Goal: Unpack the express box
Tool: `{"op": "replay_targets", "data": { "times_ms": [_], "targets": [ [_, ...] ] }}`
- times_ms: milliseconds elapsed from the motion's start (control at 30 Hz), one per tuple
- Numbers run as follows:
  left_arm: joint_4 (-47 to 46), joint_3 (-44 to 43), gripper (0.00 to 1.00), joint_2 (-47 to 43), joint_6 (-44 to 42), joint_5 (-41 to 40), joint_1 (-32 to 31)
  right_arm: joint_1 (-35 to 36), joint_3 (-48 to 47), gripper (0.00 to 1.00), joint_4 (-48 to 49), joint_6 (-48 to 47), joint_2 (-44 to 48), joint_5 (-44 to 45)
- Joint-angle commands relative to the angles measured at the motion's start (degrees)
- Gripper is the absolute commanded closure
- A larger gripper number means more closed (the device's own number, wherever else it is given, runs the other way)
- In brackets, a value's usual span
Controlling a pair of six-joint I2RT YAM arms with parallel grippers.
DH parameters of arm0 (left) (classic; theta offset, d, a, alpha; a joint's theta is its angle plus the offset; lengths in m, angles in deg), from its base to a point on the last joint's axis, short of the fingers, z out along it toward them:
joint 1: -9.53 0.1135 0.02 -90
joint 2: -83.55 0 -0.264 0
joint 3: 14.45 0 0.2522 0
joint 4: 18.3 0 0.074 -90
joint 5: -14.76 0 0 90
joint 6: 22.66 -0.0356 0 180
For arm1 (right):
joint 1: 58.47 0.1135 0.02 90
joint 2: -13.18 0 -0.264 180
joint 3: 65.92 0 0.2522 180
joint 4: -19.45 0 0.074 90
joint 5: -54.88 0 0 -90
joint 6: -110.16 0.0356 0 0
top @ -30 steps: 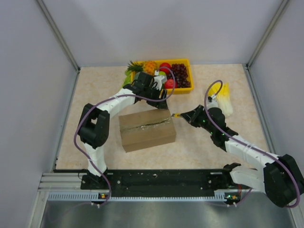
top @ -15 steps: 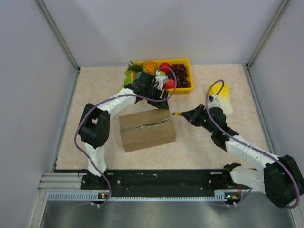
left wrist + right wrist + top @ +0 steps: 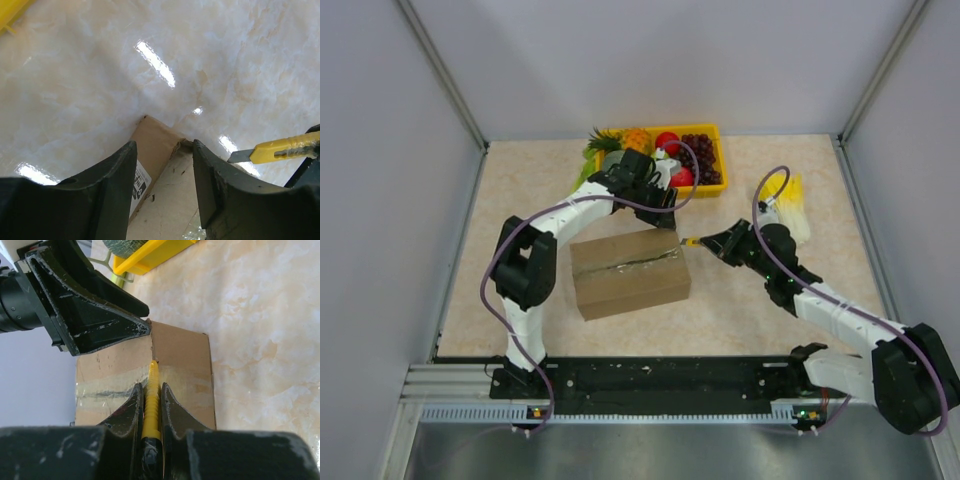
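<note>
I see express box [image 3: 628, 272] in middle of desk [image 3: 760, 320], seam taped | left tool [image 3: 162, 150] spread above its far right corner | right tool [image 3: 150, 390] pinching yellow box cutter [image 3: 151, 382], blade by that corner

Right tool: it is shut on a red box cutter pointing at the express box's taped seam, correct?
No. The box cutter is yellow, not red; the right wrist view shows it. The right tool is shut on it, pointing at the express box's taped seam.
</note>
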Motion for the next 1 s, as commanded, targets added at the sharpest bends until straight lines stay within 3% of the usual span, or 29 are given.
{"op": "replay_targets", "data": {
  "times_ms": [0,367,967],
  "targets": [
    [4.42,-1.00,0.49,3.28,-1.83,-9.21,-0.26,-0.11,-3.53,1.00,-2.00,-0.70,0.14,-8.74],
    [13.56,-0.47,0.62,7.07,3.00,-14.40,-0.79,-0.82,-2.75,1.00,-7.10,-3.78,1.46,-14.12],
    [16.03,-1.79,0.67,9.09,3.97,-18.27,-0.79,-0.82,1.74,1.00,-11.40,-12.39,5.41,-16.14]
  ]
}}
